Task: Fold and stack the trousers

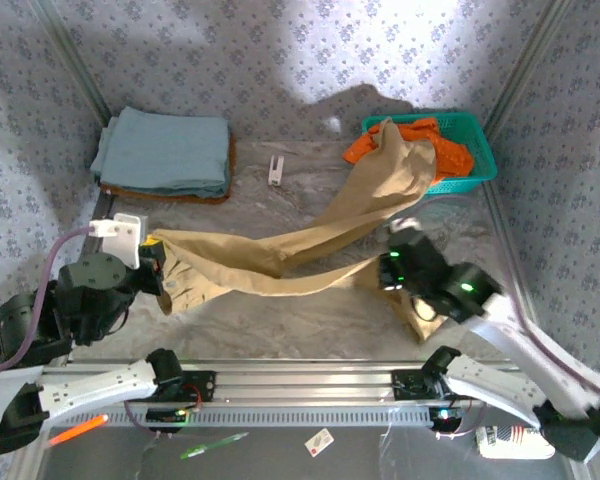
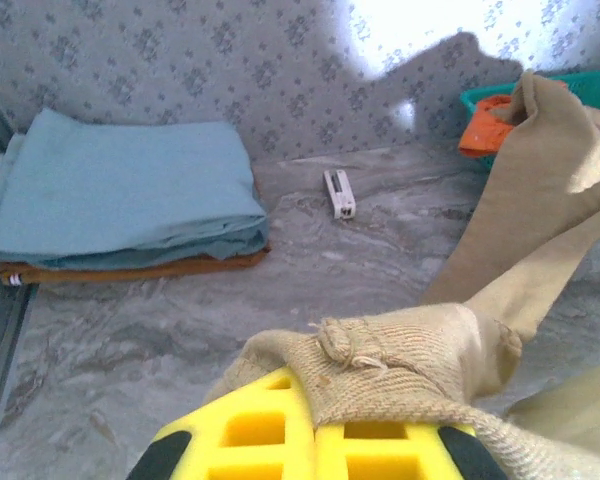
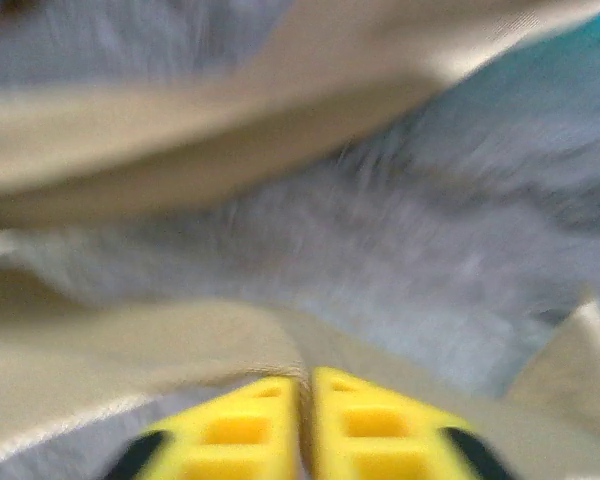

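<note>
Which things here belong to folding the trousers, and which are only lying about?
For the job: trousers, left gripper, right gripper, both shut on them.
Lying about: green basket, orange garment, folded blue cloth, small white clip.

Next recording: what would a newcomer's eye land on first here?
Tan trousers sprawl diagonally across the table, one leg draped over the green basket far right beside an orange garment. The left pincer grips the waistband; the right pincer pinches the other leg. A folded blue stack sits far left.

Floral grey walls [image 1: 180,60], marbled tabletop [image 1: 310,320], bright light patch [image 1: 400,40]
</note>
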Robot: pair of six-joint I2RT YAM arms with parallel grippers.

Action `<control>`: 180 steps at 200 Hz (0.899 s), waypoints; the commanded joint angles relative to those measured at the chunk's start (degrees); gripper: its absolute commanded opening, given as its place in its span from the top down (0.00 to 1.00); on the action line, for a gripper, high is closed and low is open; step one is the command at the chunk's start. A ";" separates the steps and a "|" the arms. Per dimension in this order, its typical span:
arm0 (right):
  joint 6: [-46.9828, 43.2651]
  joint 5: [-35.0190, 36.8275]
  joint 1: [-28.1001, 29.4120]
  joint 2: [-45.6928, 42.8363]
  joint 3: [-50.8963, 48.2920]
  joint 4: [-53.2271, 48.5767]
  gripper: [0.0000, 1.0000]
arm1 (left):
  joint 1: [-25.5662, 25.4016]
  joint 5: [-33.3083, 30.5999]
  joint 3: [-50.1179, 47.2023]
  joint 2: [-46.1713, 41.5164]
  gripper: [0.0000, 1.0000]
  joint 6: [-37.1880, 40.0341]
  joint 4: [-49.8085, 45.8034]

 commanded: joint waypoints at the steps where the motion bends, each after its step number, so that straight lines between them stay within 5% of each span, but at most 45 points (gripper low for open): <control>1: 1.94 -5.74 0.20 2.12 -2.22 2.06 0.55 | 0.39 -3.01 -1.65 -2.82 1.00 -3.78 -0.06; 17: 2.63 -3.86 -4.51 1.59 -2.85 3.06 0.30 | 0.39 -2.61 -3.42 -2.94 1.00 -4.84 -0.70; 38: 5.70 -2.39 -15.07 3.33 -2.55 6.60 0.13 | 0.38 -1.67 -5.92 -2.93 1.00 -6.02 -0.28; 66: 8.68 -9.42 -27.68 9.84 -3.92 20.03 0.01 | 0.39 0.14 -7.97 -2.72 1.00 -6.65 1.59; 107: 11.01 -20.88 -38.04 26.87 2.45 31.00 0.00 | 0.39 1.03 -7.69 -0.84 1.00 -6.75 1.29; 139: 11.72 -26.39 -40.31 38.87 9.44 35.03 0.21 | 0.39 1.21 -7.19 -0.51 1.00 -6.63 1.29; 160: 11.33 -28.26 -40.72 43.33 13.16 34.13 0.67 | 0.39 1.05 -7.06 -0.43 1.00 -6.55 0.94; 180: 10.89 -28.70 -40.69 43.01 13.11 33.85 0.87 | 0.39 0.75 -6.35 -0.34 1.00 -6.49 0.29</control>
